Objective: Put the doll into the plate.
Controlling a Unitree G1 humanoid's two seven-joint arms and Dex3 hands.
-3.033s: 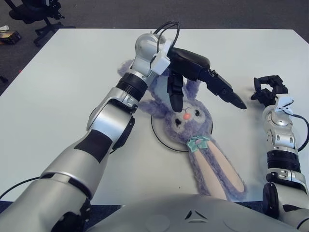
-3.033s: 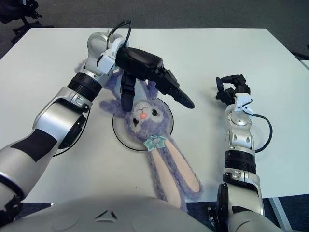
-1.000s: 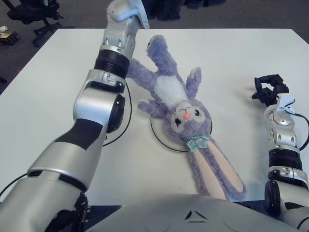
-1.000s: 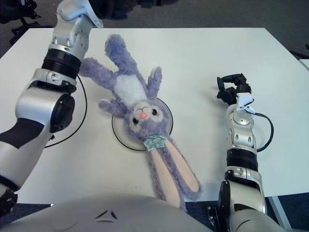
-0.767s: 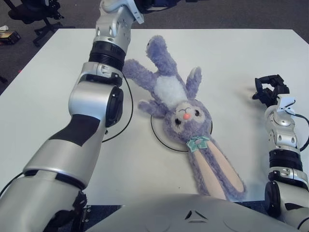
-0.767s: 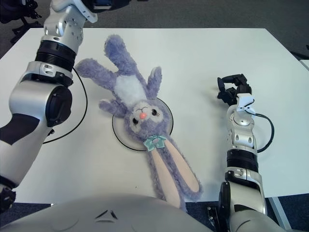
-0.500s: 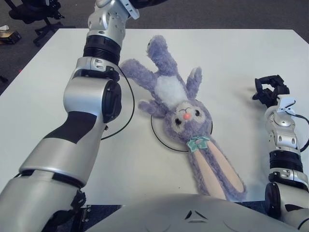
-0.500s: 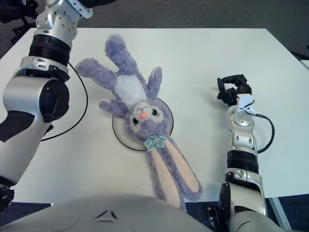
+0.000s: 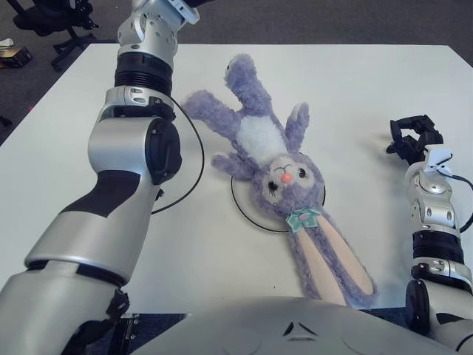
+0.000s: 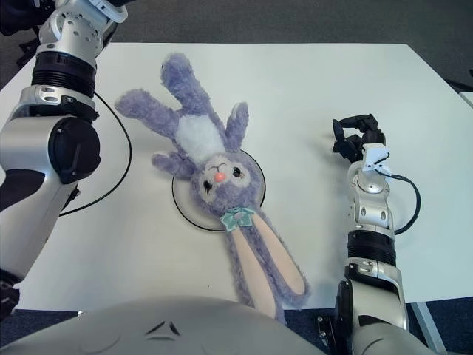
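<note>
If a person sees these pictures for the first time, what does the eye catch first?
First, the purple doll, sprawled in the middle of the white table: its head lies on the plate, while its legs and long ears spill off it. Next, the big silver left arm stretching up the left side, its hand out of view. The right hand shows right of the doll.

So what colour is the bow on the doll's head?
The bow is mint green, clearest in the left eye view.
</note>
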